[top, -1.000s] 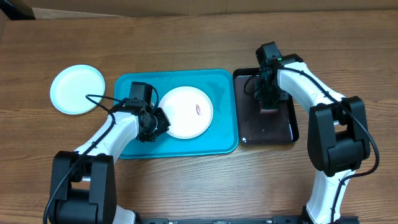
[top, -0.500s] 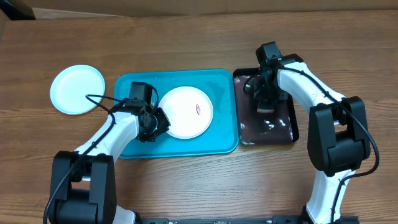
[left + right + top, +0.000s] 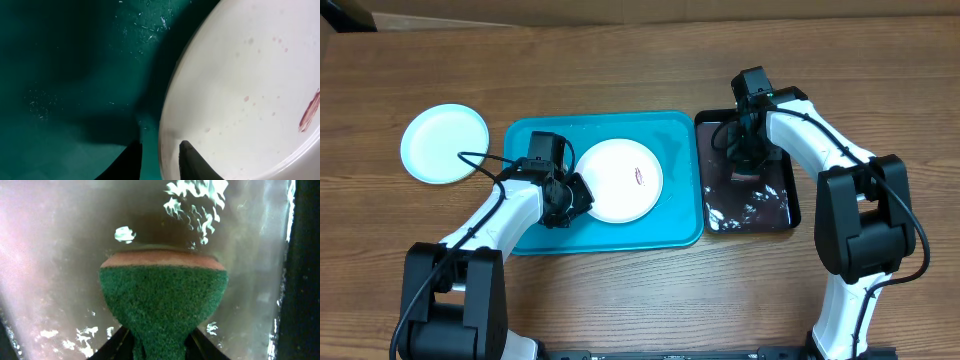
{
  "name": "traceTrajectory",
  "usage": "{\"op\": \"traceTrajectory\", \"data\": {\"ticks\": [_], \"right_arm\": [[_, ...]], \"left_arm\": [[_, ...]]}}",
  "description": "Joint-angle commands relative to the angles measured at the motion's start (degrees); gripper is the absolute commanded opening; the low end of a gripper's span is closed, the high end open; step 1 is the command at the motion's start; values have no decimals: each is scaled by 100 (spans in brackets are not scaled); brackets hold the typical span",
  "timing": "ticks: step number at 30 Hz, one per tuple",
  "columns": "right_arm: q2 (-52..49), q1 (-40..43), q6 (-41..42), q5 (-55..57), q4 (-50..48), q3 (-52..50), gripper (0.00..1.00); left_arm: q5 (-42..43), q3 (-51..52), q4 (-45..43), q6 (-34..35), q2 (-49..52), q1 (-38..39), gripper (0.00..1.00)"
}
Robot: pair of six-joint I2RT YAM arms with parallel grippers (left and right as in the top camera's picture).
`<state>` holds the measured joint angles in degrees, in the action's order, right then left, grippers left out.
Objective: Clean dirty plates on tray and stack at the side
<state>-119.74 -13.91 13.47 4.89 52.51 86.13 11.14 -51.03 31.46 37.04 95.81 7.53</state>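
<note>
A white plate (image 3: 618,180) with a brown-red smear (image 3: 640,177) lies on the turquoise tray (image 3: 535,135). My left gripper (image 3: 570,200) is part open around the plate's left rim. In the left wrist view the fingers (image 3: 161,159) straddle that rim, with the plate (image 3: 240,75) to the right and the wet tray floor (image 3: 60,75) to the left. A light-blue-rimmed plate (image 3: 445,143) lies on the table at the left. The yellow-green-rimmed plate is not in view. My right gripper (image 3: 748,165) is shut on a green sponge (image 3: 162,295) over the black tray.
The glossy black tray (image 3: 785,200) stands right of the turquoise tray and holds water with bright glints (image 3: 197,200). Bare wooden table lies in front of both trays and behind them.
The water in the black tray has stirred and shows more bright glints near its front. The right gripper with the sponge has shifted slightly. The left arm and white plate have not moved.
</note>
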Motion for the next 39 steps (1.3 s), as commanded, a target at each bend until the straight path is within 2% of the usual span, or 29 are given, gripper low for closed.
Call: {"op": "traceTrajectory", "data": {"ticks": [1, 9, 14, 33, 39], "right_arm": [[44, 17, 4, 17, -13, -17, 31], [44, 17, 0, 20, 20, -17, 35], [44, 17, -28, 20, 33, -20, 35], [42, 17, -35, 17, 52, -20, 36], [42, 17, -35, 17, 55, -20, 36]], "left_arm": [[37, 35, -20, -109, 50, 48, 29], [114, 24, 13, -107, 50, 26, 38], [212, -70, 24, -131, 39, 9, 33], [380, -376, 374, -131, -33, -48, 29], [284, -415, 385, -129, -37, -76, 24]]}}
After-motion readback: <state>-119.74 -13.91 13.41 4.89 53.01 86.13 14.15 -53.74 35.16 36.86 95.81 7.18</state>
